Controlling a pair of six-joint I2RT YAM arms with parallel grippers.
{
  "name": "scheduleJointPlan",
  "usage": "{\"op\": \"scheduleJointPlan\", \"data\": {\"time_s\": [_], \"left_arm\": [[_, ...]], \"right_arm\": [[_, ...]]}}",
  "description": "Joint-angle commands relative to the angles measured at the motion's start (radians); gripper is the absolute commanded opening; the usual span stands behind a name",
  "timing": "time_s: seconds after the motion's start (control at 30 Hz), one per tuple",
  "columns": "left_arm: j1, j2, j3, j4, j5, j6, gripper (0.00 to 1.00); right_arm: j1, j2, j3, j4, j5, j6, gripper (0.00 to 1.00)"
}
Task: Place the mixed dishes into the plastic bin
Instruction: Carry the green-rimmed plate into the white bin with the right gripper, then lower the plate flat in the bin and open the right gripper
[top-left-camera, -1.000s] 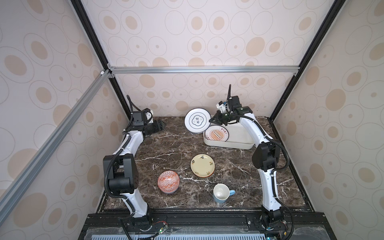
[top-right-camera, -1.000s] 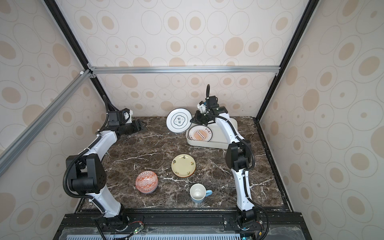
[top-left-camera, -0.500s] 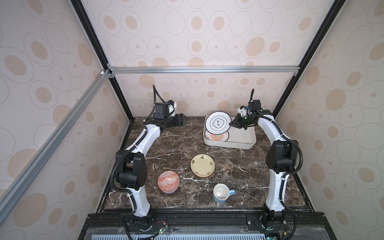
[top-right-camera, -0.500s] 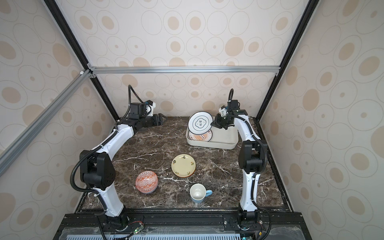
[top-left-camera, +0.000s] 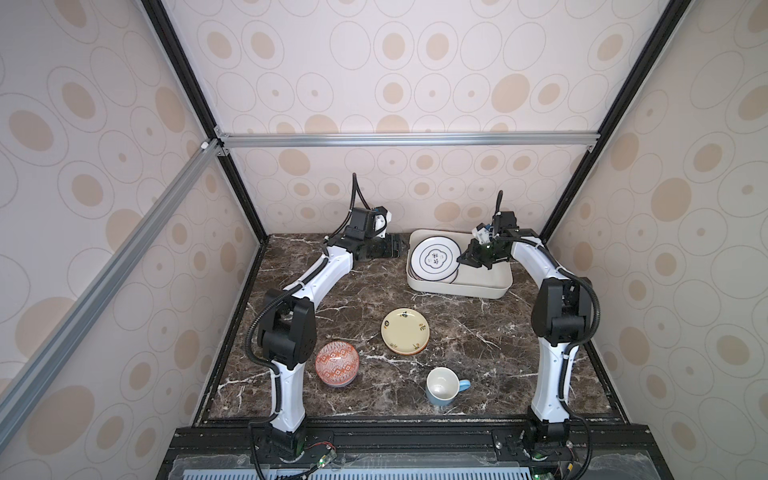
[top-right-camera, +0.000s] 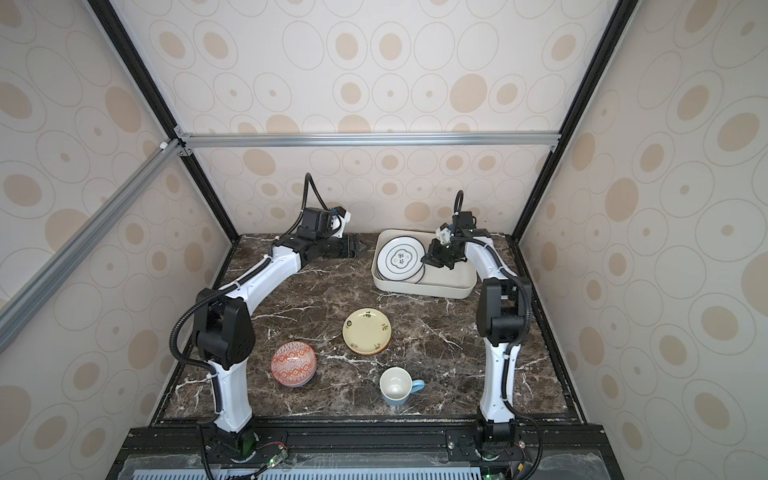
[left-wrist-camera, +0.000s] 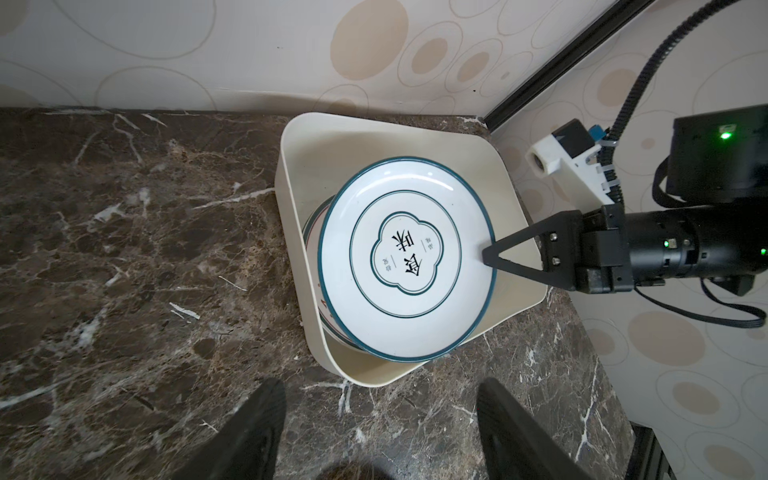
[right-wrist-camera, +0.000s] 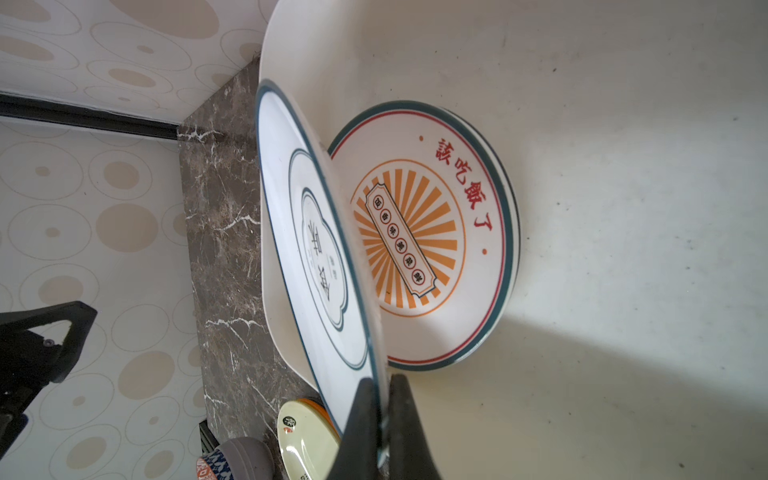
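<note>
The marble table (top-left-camera: 332, 299) carries everything, and the bin (top-left-camera: 457, 289) sits at its far right corner, within easy reach of the right arm. Inside the bin's left half, the white plate (top-left-camera: 435, 258) hangs tilted, one edge raised and the other dipping toward the floor. That looks like the angle for sliding it down rather than dropping it flat. Beneath it a sunburst plate (right-wrist-camera: 419, 232) already lies flat on the bin floor, so the white one is probably meant to stack on top. Whether the two touch yet is hidden. Three dishes wait on the open table nearer the front, well apart from the bin and from each other. These are the yellow plate (top-left-camera: 405, 331) in the middle, the bowl (top-left-camera: 337, 363) to its left by the left arm's base, and the mug (top-left-camera: 442, 385) upright at the front with its handle pointing right. By my reckoning the task is under halfway, with this plate's release the step in hand. The right gripper (left-wrist-camera: 488, 253) is clenched on the white plate's rim, pinching it thinly from the side, which explains the tilt. The left gripper (top-left-camera: 400, 245) hovers just outside the bin's left wall, fingers (left-wrist-camera: 257, 428) spread and empty, perhaps ready to steady the bin.
</note>
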Motion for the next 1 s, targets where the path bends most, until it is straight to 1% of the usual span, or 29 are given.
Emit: {"op": "scheduleJointPlan", "data": {"time_s": [0.0, 0.23, 0.33, 0.47, 0.53, 0.67, 0.97], "left_arm": [[-0.006, 0.005, 0.051, -0.03, -0.018, -0.01, 0.73], [-0.008, 0.023, 0.074, -0.036, -0.017, -0.017, 0.73], [-0.008, 0.035, 0.088, -0.043, -0.046, -0.017, 0.72], [-0.008, 0.059, 0.113, -0.051, -0.047, -0.019, 0.72], [-0.006, 0.072, 0.124, -0.05, -0.043, -0.02, 0.72], [-0.008, 0.1, 0.148, -0.048, -0.034, -0.025, 0.72], [-0.008, 0.166, 0.212, -0.05, -0.028, -0.026, 0.72]], "right_arm": [[-0.003, 0.051, 0.021, 0.01, -0.017, -0.027, 0.0], [-0.003, 0.12, 0.056, -0.011, -0.023, -0.037, 0.0], [-0.004, 0.14, 0.079, -0.03, -0.02, -0.042, 0.11], [-0.004, 0.158, 0.107, -0.058, -0.009, -0.043, 0.34], [-0.003, 0.157, 0.111, -0.069, -0.005, -0.048, 0.4], [-0.003, 0.141, 0.11, -0.09, 0.011, -0.063, 0.41], [-0.004, 0.108, 0.117, -0.166, 0.113, -0.121, 0.4]]}}
